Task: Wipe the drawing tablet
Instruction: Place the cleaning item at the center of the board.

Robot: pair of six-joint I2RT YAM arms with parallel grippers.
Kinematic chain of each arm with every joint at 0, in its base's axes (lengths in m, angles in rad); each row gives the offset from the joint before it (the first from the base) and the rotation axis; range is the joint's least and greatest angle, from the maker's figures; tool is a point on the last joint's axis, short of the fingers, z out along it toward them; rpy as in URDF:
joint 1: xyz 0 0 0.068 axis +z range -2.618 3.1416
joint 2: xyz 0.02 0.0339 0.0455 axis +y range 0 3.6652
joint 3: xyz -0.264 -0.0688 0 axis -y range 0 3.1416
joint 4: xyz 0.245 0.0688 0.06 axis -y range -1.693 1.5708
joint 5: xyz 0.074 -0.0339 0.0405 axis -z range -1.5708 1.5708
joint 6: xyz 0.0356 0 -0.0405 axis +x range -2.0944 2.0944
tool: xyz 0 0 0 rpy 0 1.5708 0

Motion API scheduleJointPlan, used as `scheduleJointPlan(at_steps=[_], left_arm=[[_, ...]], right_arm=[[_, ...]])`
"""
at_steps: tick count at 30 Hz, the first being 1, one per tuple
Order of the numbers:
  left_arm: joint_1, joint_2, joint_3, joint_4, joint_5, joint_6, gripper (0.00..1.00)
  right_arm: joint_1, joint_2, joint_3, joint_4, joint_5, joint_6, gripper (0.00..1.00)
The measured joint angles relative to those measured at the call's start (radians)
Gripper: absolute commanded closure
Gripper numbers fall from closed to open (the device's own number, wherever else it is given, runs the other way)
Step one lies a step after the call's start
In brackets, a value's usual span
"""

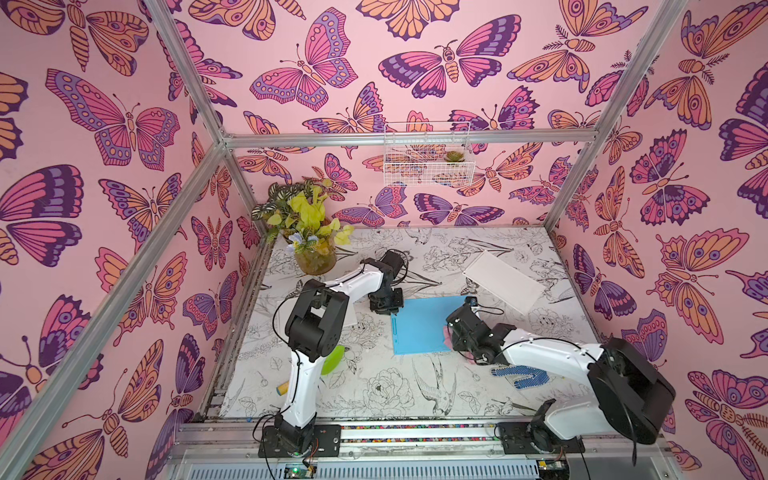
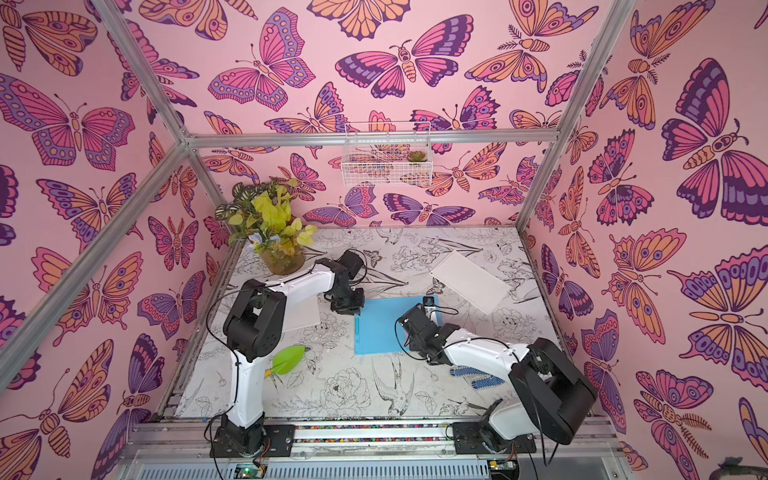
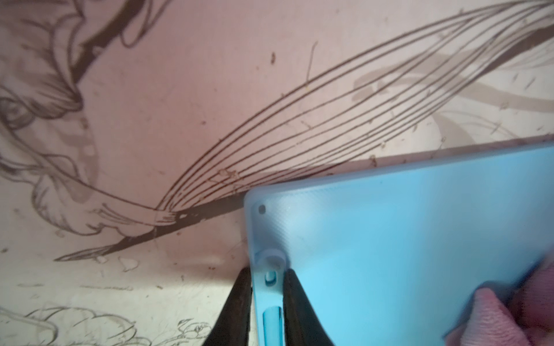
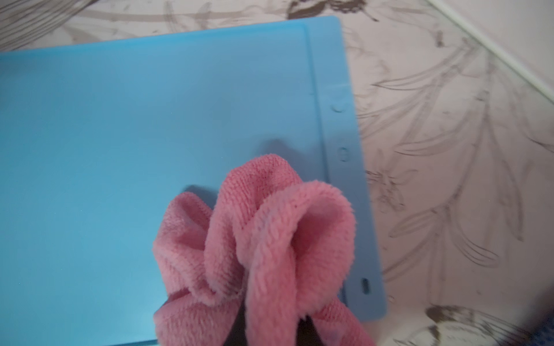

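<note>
Drawing tablet (image 1: 424, 326) lies flat on the bench (image 1: 374, 386), roughly mid-bench and a little toward my right arm's side, blue face up, in both top views. Along its left edge I can see a slot with a pale blue stylus (image 3: 272, 323) lying in it.

My left gripper (image 3: 266, 311) has its jaws drawn in on that edge strip. One finger sits outside the rim against the bench, the other on the blue face, and the stylus slot lies between them. It reads to me as a pinch on the tablet's rim near the far left corner.

My right gripper (image 4: 269, 329) is clamped on a pink cloth (image 4: 254, 233), which bunches out in thick folds beyond the dark fingertips. The cloth touches the tablet face just beside the right edge strip with its small buttons. In a top view only a sliver of pink (image 1: 446, 336) shows under the wrist.

Around the tablet:
- a white panel (image 1: 503, 282) lies toward the far right, apart from it
- a blue dotted glove (image 1: 519, 374) lies partly under my right arm
- a green leaf-shaped item (image 2: 289, 359) lies near my left arm
- a potted plant (image 1: 309, 241) stands in the far left corner
- a wire basket (image 1: 428, 153) hangs on the back wall
</note>
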Motion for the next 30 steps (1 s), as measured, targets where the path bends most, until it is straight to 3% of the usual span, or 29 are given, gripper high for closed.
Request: scheduleJointPlan(at_steps=[13,18,24,27,30], left_arm=[[0.101,0.0,-0.005,0.001,0.064,0.024,0.78],[0.115,-0.002,-0.005,0.0,0.059,0.041,0.78],[0.111,-0.006,-0.003,0.0,0.055,0.042,0.71],[0.108,-0.012,-0.003,-0.009,0.042,0.031,0.65],[0.104,-0.021,-0.003,-0.027,0.037,0.012,0.59]], right_arm=[[-0.059,-0.165,0.11,-0.201,0.049,-0.04,1.0],[-0.286,-0.23,0.106,-0.238,0.042,-0.046,1.0],[-0.468,-0.111,0.111,-0.208,-0.035,-0.12,0.99],[-0.515,-0.029,0.111,-0.167,-0.114,-0.148,0.88],[-0.551,0.053,0.125,-0.152,-0.195,-0.171,0.64]])
